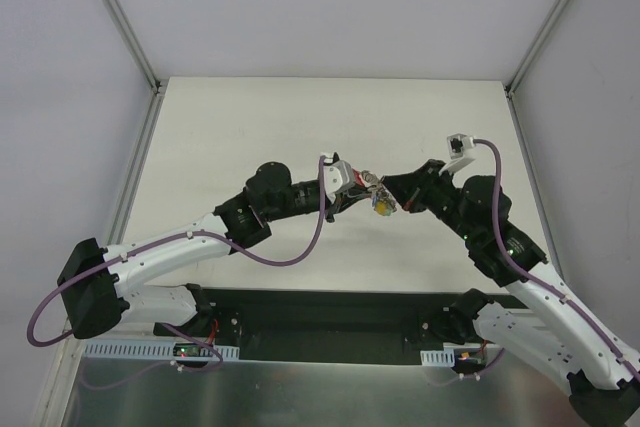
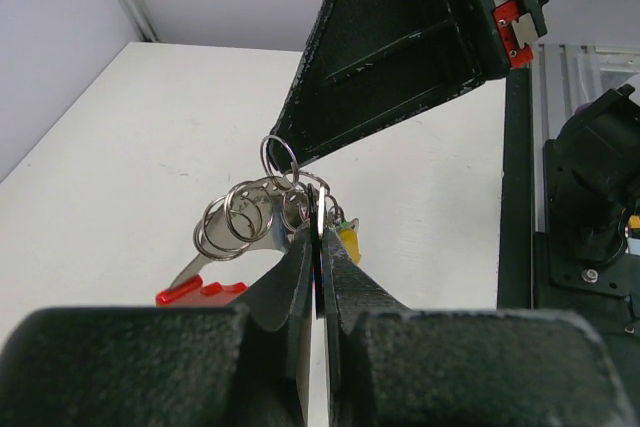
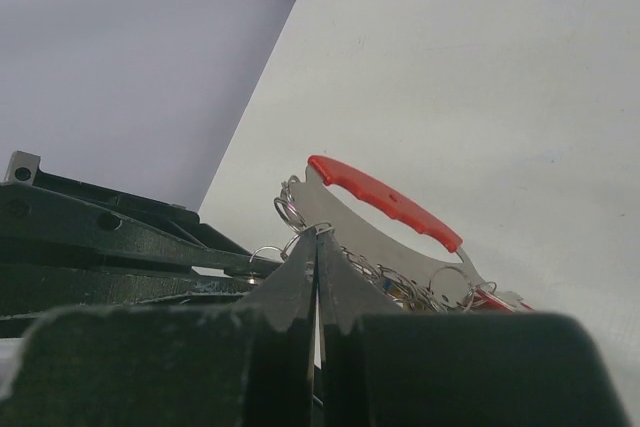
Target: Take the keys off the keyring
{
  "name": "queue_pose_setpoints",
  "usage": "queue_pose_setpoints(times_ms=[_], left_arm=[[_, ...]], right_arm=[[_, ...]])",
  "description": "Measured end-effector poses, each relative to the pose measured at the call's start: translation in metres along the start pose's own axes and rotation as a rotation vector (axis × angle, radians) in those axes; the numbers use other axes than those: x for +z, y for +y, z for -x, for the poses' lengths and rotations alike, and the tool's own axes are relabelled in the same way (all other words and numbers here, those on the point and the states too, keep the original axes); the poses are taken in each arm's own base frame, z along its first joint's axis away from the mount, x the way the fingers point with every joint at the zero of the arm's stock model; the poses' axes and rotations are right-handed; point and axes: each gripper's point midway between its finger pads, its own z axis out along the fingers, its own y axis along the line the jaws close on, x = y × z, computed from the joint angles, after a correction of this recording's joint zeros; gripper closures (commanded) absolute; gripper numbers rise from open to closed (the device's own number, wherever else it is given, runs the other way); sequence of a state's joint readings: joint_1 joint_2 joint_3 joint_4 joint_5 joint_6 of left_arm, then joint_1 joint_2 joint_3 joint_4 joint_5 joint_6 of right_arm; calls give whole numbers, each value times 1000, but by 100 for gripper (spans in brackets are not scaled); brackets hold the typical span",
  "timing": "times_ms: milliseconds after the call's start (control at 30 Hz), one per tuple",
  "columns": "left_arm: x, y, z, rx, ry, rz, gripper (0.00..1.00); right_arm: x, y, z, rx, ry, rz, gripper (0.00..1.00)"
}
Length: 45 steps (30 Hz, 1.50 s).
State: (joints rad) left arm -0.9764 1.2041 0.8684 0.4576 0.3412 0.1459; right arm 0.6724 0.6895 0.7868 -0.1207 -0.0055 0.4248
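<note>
The keys [image 1: 379,199] hang in a bunch between my two grippers, above the middle of the table. In the left wrist view my left gripper [image 2: 318,212] is shut on a thin flat metal piece of the bunch, seen edge-on. Several silvery rings [image 2: 236,222], a yellow key head [image 2: 349,240] and a red plastic part [image 2: 190,293] hang around it. In the right wrist view my right gripper [image 3: 318,239] is shut on a thin wire loop of the keyring [image 3: 300,217]. Behind it is a flat silvery piece with a red edge [image 3: 385,201]. From above, the left gripper [image 1: 357,190] and right gripper [image 1: 392,194] nearly touch.
The white table [image 1: 260,127] lies below the bunch. Metal frame posts [image 1: 130,37] stand at the back corners. A black base rail [image 1: 330,312] runs along the near edge. The right gripper's dark finger [image 2: 400,57] fills the upper left wrist view.
</note>
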Motion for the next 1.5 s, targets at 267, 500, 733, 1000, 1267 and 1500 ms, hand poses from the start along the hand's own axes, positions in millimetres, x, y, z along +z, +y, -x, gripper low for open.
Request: queue_pose_setpoints(times_ms=[267, 500, 733, 1000, 1267, 1500], left_arm=[[1, 1, -3, 17, 30, -3, 100], [8, 4, -5, 31, 52, -6, 100], [7, 0, -11, 44, 74, -36, 100], [7, -8, -15, 72, 89, -76, 100], [6, -16, -28, 161, 145, -91, 100], [6, -15, -35, 291, 205, -67, 100]], right_arm=[[-1, -3, -7, -61, 25, -6, 100], [-1, -8, -16, -115, 54, -27, 100], [-2, -14, -16, -133, 49, -60, 99], [3, -17, -20, -136, 73, -81, 99], [1, -22, -28, -149, 120, -106, 100], [0, -27, -32, -218, 159, -125, 100]])
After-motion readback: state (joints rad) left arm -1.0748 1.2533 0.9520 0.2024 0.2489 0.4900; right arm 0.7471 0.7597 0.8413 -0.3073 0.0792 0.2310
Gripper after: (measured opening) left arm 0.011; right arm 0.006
